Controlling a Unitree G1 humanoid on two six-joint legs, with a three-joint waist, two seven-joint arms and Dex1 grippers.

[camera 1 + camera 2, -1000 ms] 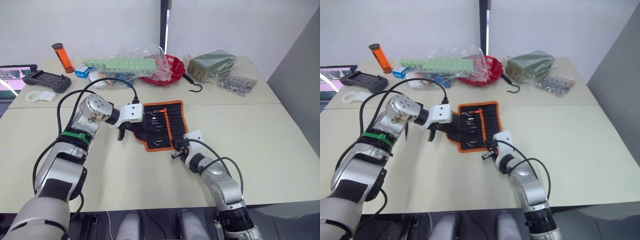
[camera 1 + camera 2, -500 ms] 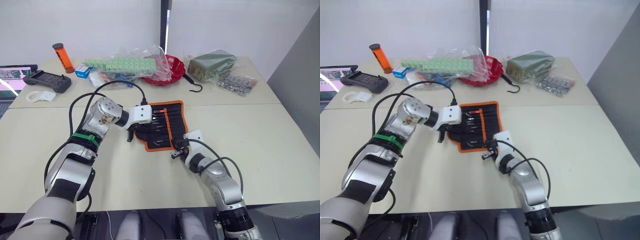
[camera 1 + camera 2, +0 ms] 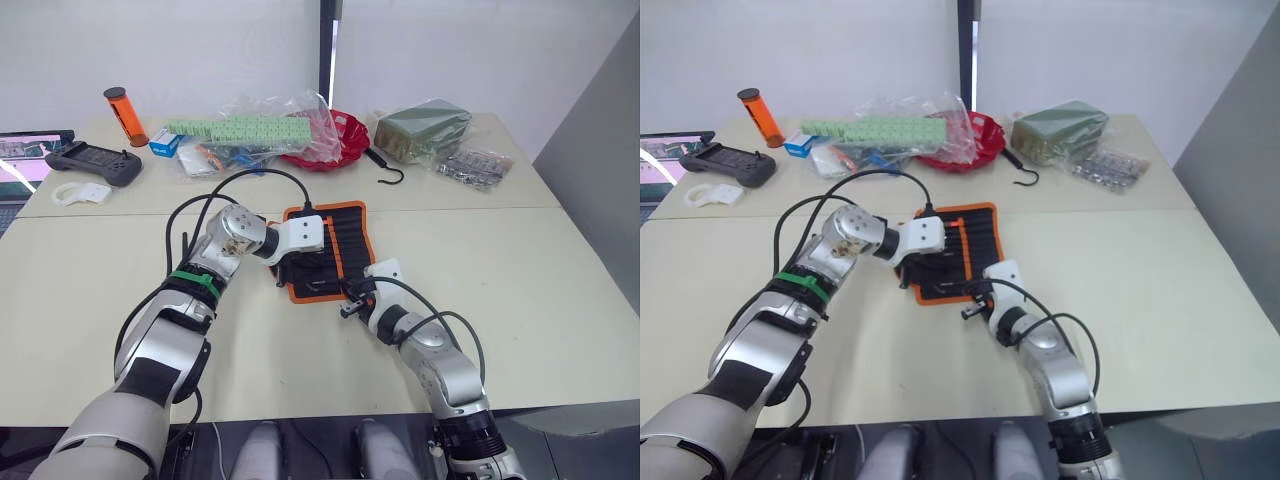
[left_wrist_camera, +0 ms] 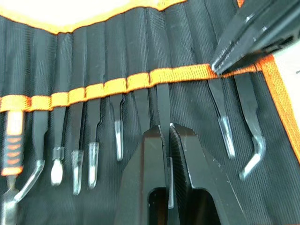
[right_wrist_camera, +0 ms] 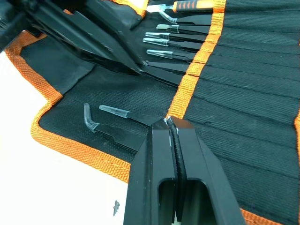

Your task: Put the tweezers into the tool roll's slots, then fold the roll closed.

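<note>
1. On your table (image 3: 560,260), the tool roll (image 3: 352,222) lies open.
2. Your left gripper (image 4: 167,132) pinches a tweezers (image 4: 162,105) seated in the slots (image 4: 117,56).
3. Your right gripper (image 5: 169,124), fingers pressed together, touches the orange strip (image 5: 187,84).

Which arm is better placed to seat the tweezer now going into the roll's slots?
The left. In its wrist view the left gripper is shut on a tweezer whose shaft runs under the orange strip. The right gripper is shut and presses on the tool roll at that strip.
</note>
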